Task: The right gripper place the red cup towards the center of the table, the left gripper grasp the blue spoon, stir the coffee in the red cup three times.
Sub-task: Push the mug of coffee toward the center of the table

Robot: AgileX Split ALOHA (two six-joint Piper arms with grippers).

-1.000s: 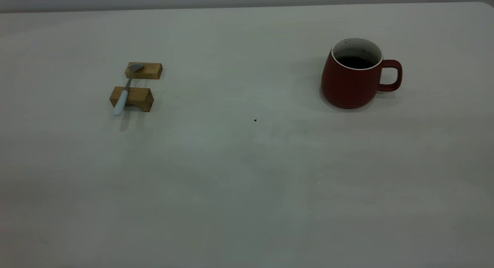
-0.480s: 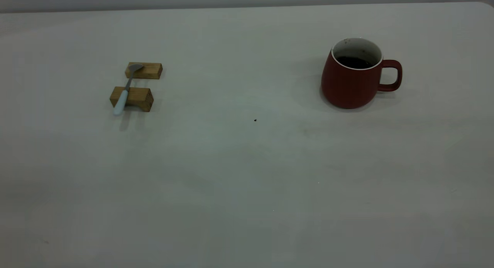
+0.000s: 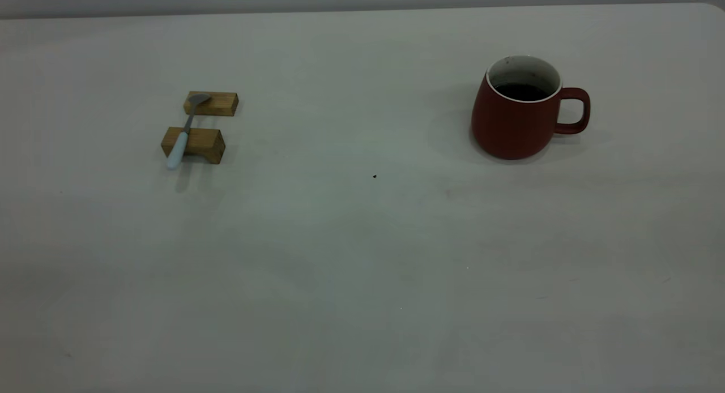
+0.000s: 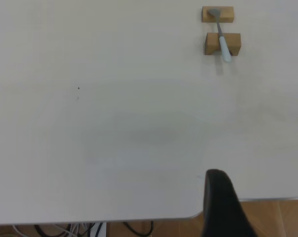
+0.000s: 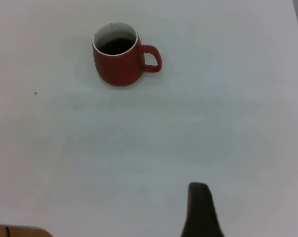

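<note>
The red cup (image 3: 512, 121) stands upright at the table's (image 3: 362, 240) right, handle pointing right, with dark coffee (image 3: 520, 91) inside. The blue spoon (image 3: 184, 133) lies across two wooden blocks at the left, bowl on the far block. Neither arm shows in the exterior view. In the left wrist view my left gripper (image 4: 261, 186) hangs open over the table's edge, far from the spoon (image 4: 220, 37). In the right wrist view only one finger (image 5: 199, 210) of my right gripper (image 5: 255, 197) shows, nothing beside it, well short of the cup (image 5: 117, 61).
The far wooden block (image 3: 210, 103) and the near block (image 3: 195, 144) carry the spoon. A tiny dark speck (image 3: 374, 176) marks the middle of the table. Cables (image 4: 65, 230) and a wooden floor show past the table's edge in the left wrist view.
</note>
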